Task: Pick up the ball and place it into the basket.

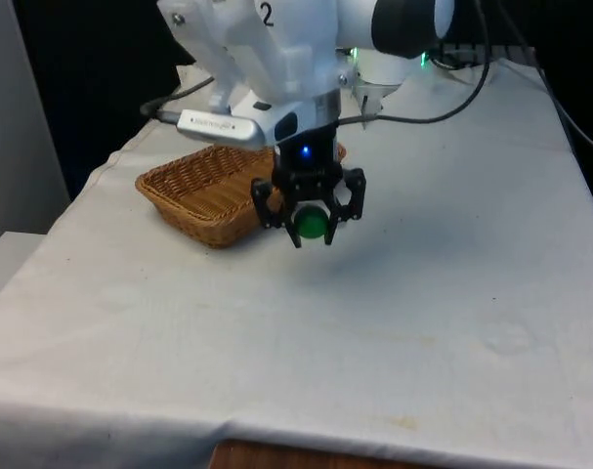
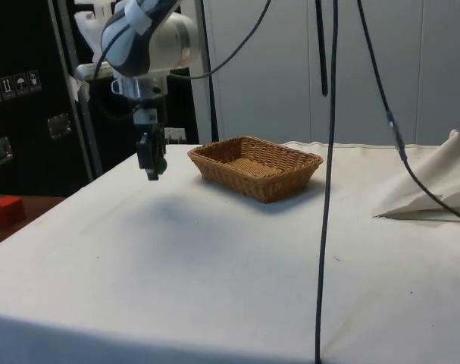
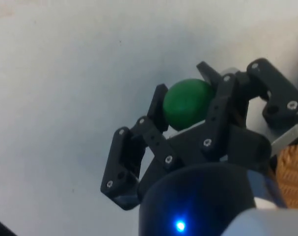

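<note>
You have one smooth, round green ball [image 1: 311,224] pinched between the two black fingers of the tool [image 1: 310,223], which is closed on it and holds it clear above the desk [image 1: 423,293]. One woven wicker basket [image 1: 203,191], shallow and rectangular, sits just beside the tool on the front view's left. A white cloth covers the desk.

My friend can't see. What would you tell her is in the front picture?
A robot's black hand holds a green ball above a white tablecloth. A brown woven basket sits just behind it, toward the picture's left.
</note>
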`<state>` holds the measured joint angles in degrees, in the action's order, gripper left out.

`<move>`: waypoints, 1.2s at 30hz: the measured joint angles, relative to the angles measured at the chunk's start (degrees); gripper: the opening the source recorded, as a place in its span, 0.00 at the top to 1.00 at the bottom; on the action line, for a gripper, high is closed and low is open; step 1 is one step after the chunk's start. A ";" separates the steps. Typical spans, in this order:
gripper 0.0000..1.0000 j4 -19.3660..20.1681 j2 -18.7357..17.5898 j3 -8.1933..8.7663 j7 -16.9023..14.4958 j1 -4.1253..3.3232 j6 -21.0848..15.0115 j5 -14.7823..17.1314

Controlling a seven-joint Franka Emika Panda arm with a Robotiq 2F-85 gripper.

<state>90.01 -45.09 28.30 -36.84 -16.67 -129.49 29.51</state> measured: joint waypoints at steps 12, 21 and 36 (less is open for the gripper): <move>1.00 7.39 8.08 1.55 -2.64 -0.69 -0.11 -2.35; 1.00 10.89 12.95 3.21 -4.18 -0.74 0.52 -3.27; 1.00 12.15 18.74 6.13 -4.24 -0.74 4.58 -4.98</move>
<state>102.16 -26.36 34.43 -41.08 -17.42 -124.90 24.52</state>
